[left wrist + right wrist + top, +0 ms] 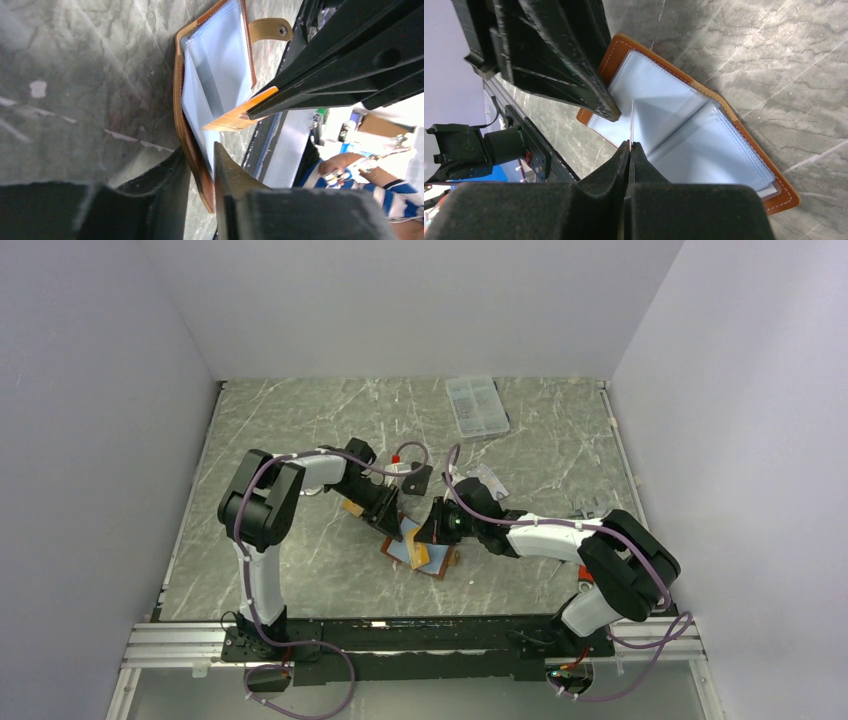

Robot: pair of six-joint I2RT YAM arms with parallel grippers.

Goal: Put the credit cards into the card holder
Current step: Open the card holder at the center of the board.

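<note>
table: grey marbled top [290,440]; I have both arms reached in to its middle, wrists nearly meeting.

card holder [405,538]: brown leather, lying open on the table between the two claws, pale blue-grey pockets facing up [220,65] [704,145].

snap tab [270,29]: tan, sticking out from the holder's far cover in my left wrist view.

left claw [200,150]: jaws partly drawn in, one finger on each side of the holder's near cover edge. From its own camera both fingers look to be against leather and pocket, so I read it as pinching that edge and nothing else. The right wrist view shows the same claw [606,110] down on that side of the holder.

right claw [630,145]: fingers pressed together on one end of the orange-tan card.

orange-tan card [235,117]: tilted, its free corner down over the pockets near the holder's fold [420,556] (edge-on in the right wrist camera, it is only a thin line [631,122]). I cannot tell whether the corner has entered a pocket.

black card [420,480]: flat on the table beyond the claws, just beside the left arm's wrist, apart from the holder.

silver-grey card [490,480]: pale shape on the table just beyond the right wrist; too small for me to read any print.

compartment box [477,405]: clear plastic, toward the far edge, well apart from the rest.
</note>
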